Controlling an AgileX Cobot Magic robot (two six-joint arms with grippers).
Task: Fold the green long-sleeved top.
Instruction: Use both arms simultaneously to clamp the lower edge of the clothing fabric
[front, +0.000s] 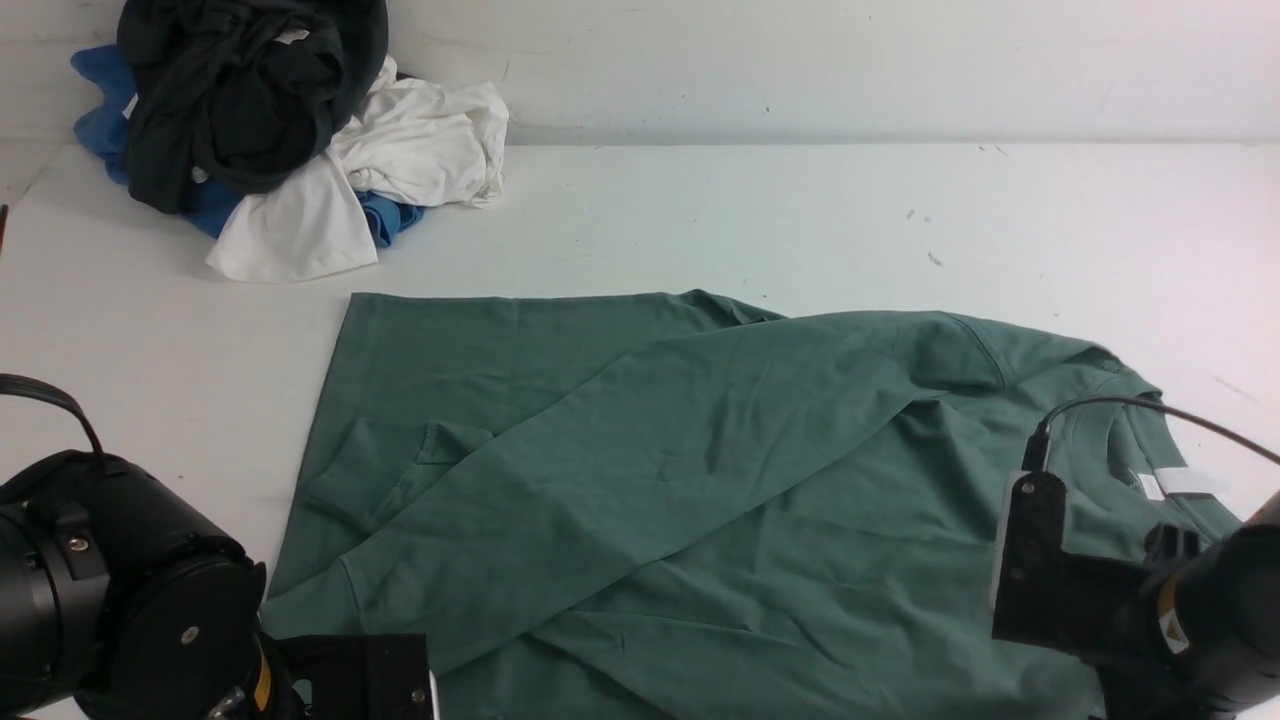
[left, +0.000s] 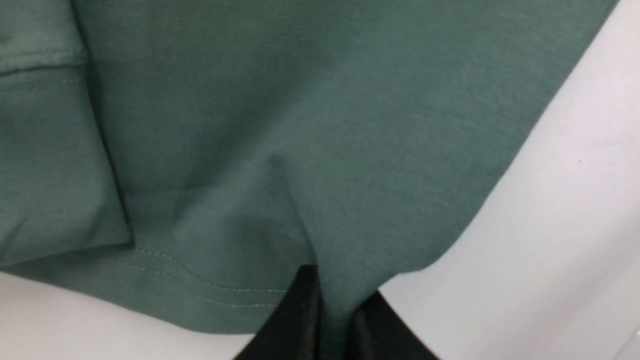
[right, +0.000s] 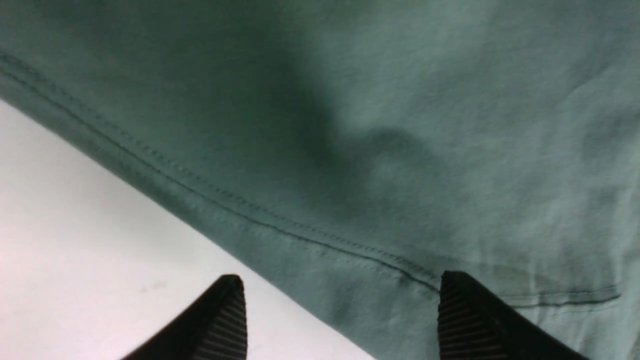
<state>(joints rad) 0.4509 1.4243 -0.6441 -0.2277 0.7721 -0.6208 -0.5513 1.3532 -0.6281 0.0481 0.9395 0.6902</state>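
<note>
My left claw (left: 332, 305) was pressed together on a pinch of the green long-sleeved top (front: 700, 480). The cloth ran up between my two black fingers, and a crease rose from the grip. The pinch sat just inside the stitched hem (left: 210, 287), close to a corner where the fabric gave way to bare table (front: 800, 220).

My right claw (right: 340, 300) was spread wide and held nothing. One finger hung over the white surface and the other over the cloth, straddling the garment's near edge beside a double-stitched seam (right: 250, 215). I could not tell whether the tips touched anything.

Beyond the claws, the top lay flat across the near half of the table. Its bottom edge was toward my left arm, and its neck, with the white neck label (front: 1175, 483), was beside my right arm. One sleeve (front: 650, 430) lay slanted across the body. A heap of black, white and blue garments (front: 270, 130) sat well apart in the far left corner.

I judged that I was partway into gripping the near side for a lengthwise fold, with one end secured and the other not yet taken. The next move called for my right claw to settle onto that edge and close on a good bite of fabric near the seam. Then both claws would need to lift together and at equal height, so the near side carried over without dragging the laid sleeve askew.
</note>
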